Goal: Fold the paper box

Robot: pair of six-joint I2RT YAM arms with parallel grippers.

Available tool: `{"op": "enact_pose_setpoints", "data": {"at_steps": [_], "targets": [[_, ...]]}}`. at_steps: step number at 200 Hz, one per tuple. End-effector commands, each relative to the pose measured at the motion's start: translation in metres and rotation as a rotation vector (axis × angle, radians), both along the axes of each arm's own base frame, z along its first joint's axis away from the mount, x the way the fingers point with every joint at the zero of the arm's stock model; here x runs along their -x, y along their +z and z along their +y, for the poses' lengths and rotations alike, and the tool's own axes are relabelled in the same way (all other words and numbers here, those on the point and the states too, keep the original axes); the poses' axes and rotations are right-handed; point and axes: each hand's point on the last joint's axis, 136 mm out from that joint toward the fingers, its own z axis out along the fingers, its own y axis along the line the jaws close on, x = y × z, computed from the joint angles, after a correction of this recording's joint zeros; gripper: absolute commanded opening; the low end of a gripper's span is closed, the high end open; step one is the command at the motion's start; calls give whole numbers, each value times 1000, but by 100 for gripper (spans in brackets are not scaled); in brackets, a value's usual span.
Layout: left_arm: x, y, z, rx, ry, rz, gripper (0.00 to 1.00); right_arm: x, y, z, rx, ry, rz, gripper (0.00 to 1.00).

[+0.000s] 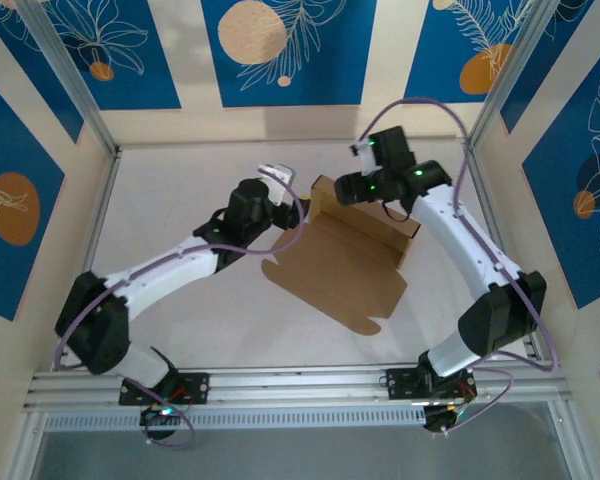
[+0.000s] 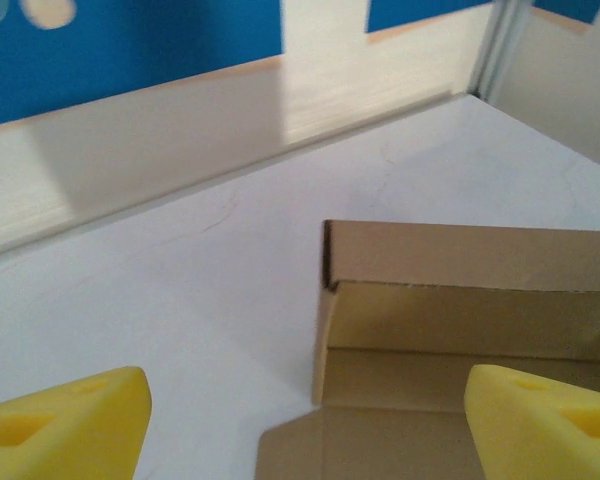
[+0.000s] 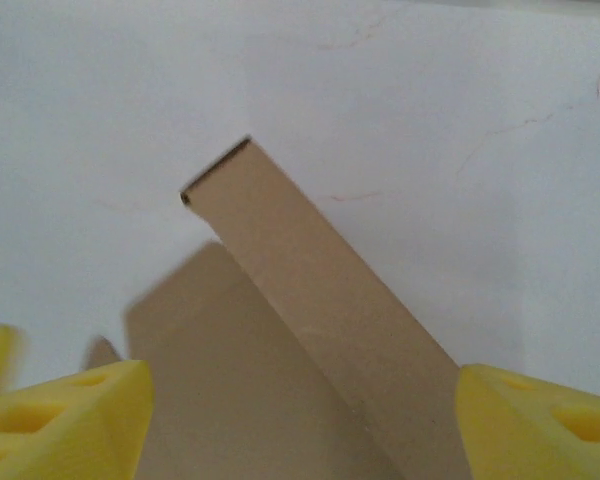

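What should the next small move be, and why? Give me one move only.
Probably lower the left gripper onto the corner of the paper box ahead of it and close. It and the right gripper stand open, holding nothing; the box's far wall is up, but its wide front panel lies flat on the table, so folding is unfinished.

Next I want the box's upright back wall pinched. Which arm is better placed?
Right, probably: the right gripper hangs open above the paper box with the wall's top edge between its fingers. The left gripper, also open, faces the wall's end corner.
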Motion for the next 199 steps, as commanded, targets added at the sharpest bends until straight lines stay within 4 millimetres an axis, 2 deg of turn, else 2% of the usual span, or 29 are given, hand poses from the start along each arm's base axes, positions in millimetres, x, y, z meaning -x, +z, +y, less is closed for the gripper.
{"op": "enact_pose_setpoints", "data": {"at_steps": [1,23,43,78,96,118,139,166,189,199], "targets": [[9,6,46,73,168,77,81,-2,-30,-5,240,92,2,79],[25,23,64,103,177,77,81,3,-51,4,345,150,22,71],[36,40,80,115,191,50,81,0,-66,2,421,157,28,63],[47,57,100,133,215,17,81,-28,-86,-21,550,60,37,40],[50,56,103,139,219,24,81,-45,-88,-32,532,-11,57,29],[52,53,105,141,217,38,81,-63,-92,-54,453,-115,122,23],[52,53,110,144,230,34,81,-75,-94,-68,342,-187,163,23],[51,53,112,164,230,43,81,-86,-98,-81,131,-252,253,31],[50,50,110,184,219,60,81,-86,-105,-68,-68,-231,360,39],[49,49,110,187,217,71,81,-83,-102,-51,-129,-176,392,42]]}}
